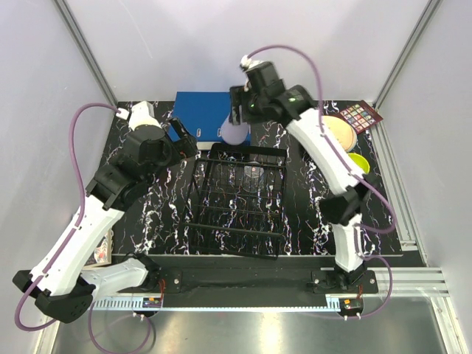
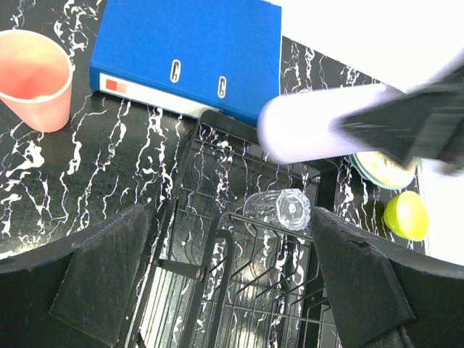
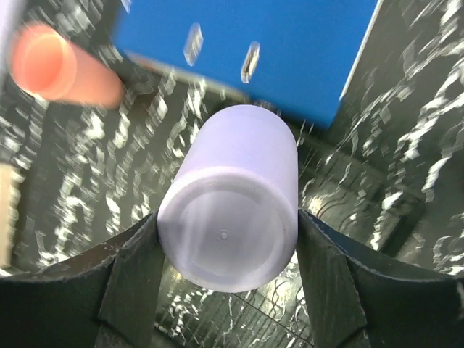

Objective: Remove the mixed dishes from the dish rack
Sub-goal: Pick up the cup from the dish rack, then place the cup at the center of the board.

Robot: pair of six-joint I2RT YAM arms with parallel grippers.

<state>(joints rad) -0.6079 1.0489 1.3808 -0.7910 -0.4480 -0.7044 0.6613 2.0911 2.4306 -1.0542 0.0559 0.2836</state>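
The right jaws hold the lilac cup (image 3: 232, 210). One dark finger (image 3: 134, 283) presses on each side of it. The cup lies sideways in the air, with its flat bottom facing the right wrist camera. In the top view it hangs over the far edge of the rack (image 1: 236, 221), in the upper middle of the frame, just in front of the blue binder (image 1: 200, 110).

The left jaws are wide apart and nothing is between them. They hover near the rack's far left corner, in the upper left of the top view.

A clear glass (image 2: 283, 210) sits inside the rack near its far end, with its base toward the left wrist camera. The pink cup (image 2: 32, 80) stands upright on the desk (image 1: 155, 214), at the upper left of the left wrist view, left of the binder. At the right of the top view the plates (image 1: 338, 133) lie on the desk. The yellow bowl (image 1: 360, 161) sits just below them. A card (image 1: 359, 116) with coloured squares lies at the upper right.
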